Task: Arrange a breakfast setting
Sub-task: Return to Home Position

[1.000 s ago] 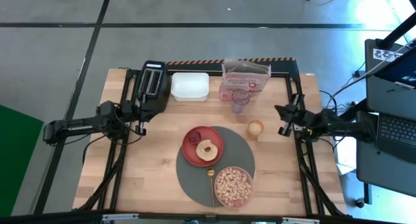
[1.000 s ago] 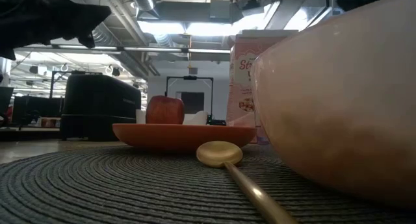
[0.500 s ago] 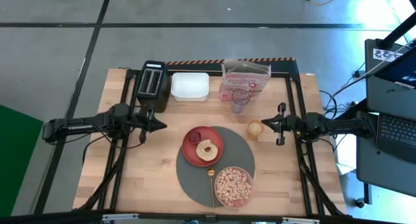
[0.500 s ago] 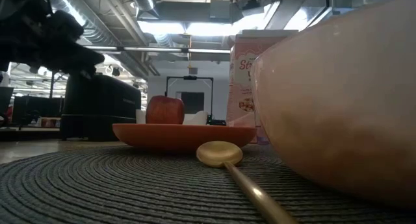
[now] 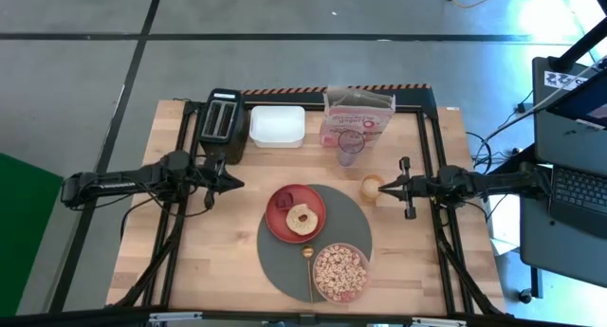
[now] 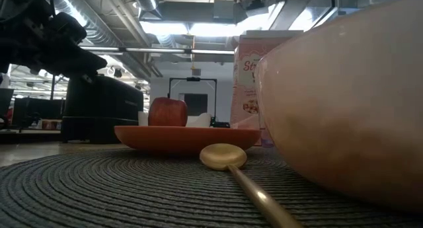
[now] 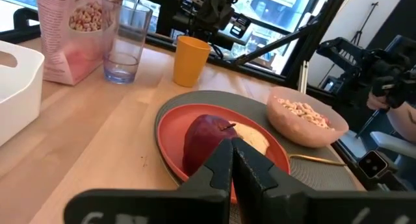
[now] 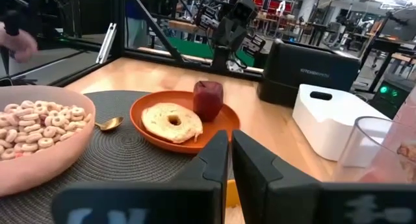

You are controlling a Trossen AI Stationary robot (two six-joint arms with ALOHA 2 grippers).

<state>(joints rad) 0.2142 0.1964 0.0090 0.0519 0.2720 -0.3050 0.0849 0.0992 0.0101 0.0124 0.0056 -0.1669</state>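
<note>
Breakfast setting on the mat lies between the left claw and right claw, both closed, empty and pointing inward, the right one nearer.

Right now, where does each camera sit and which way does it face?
High view: overhead, looking straight down; left gripper and right gripper flank the grey mat.
Low view: table-top height, looking level past the gold spoon toward the toaster; left arm upper left.
Left wrist view: on that wrist, facing the apple on the red plate; own shut fingers in front.
Right wrist view: on that wrist, facing that plate from the opposite side; own shut fingers in front.
Both wrist views share apple, round toast, pink bowl.
</note>
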